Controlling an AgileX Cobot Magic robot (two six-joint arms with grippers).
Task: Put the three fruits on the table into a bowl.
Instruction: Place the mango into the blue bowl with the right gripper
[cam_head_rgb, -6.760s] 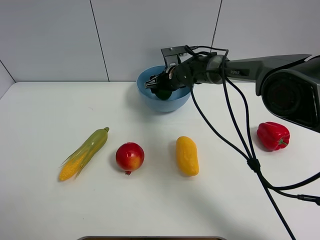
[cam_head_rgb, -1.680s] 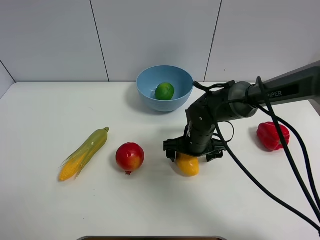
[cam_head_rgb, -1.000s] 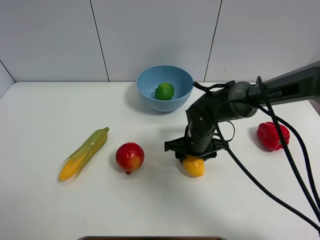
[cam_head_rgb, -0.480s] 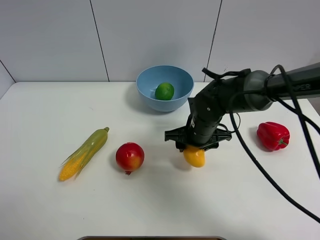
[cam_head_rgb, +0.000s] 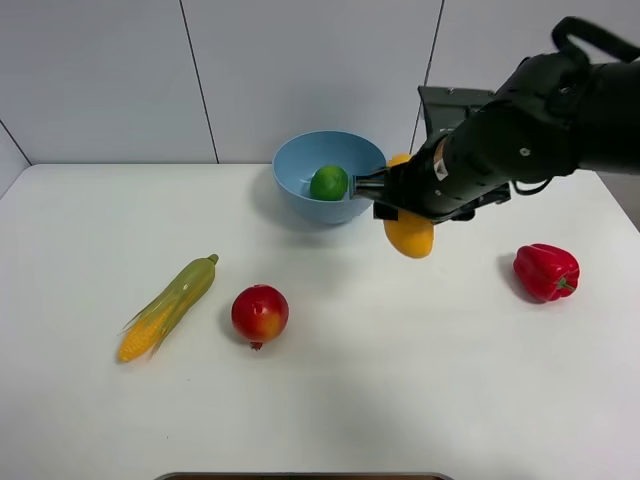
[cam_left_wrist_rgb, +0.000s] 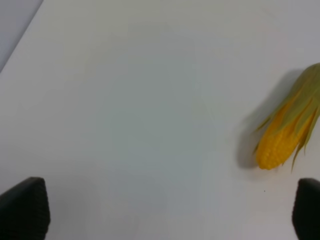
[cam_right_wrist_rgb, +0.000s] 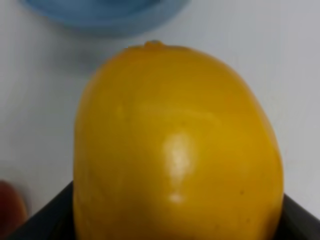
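The right end effector (cam_head_rgb: 400, 206) grips the mango (cam_head_rgb: 410, 237) high off the surface (cam_head_rgb: 400, 400), just beside the bowl (cam_head_rgb: 296, 200), likely to clear its rim and join the lime (cam_head_rgb: 328, 183) inside; 1 red fruit (cam_head_rgb: 260, 313) lies unpicked, and the left end effector (cam_left_wrist_rgb: 170, 215) is spread wide.

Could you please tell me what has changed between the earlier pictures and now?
The right pincer released the lime into the bowl, then gripped the mango and lifted it off the table toward the bowl. The corn, red fruit and pepper stayed put.
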